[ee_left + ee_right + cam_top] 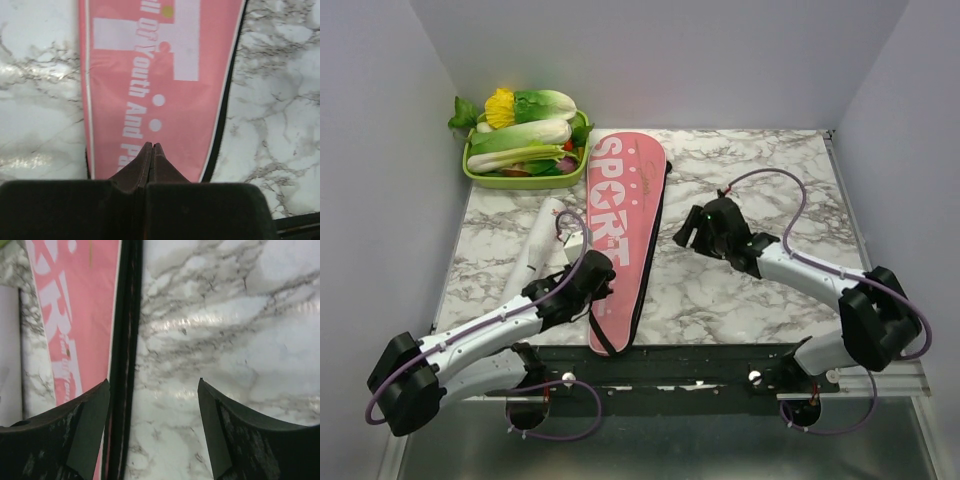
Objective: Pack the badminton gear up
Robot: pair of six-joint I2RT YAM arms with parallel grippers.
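Observation:
The pink cover (625, 230) with white "SPORT" lettering lies lengthwise in the middle of the marble table, wide end far and narrow end near. A white tube (535, 250) lies to its left, partly behind my left arm. My left gripper (595, 275) is over the cover's narrow part (150, 75); its fingers (151, 146) are pressed together with nothing between them. My right gripper (690, 232) is just right of the cover. Its jaws (154, 385) stand wide open over bare marble beside the cover's black zipper edge (125, 340).
A green tray (520, 178) of leafy vegetables stands at the far left corner, touching the cover's wide end. Grey walls close in the table on the left, back and right. Bare marble (770, 180) lies right of the cover.

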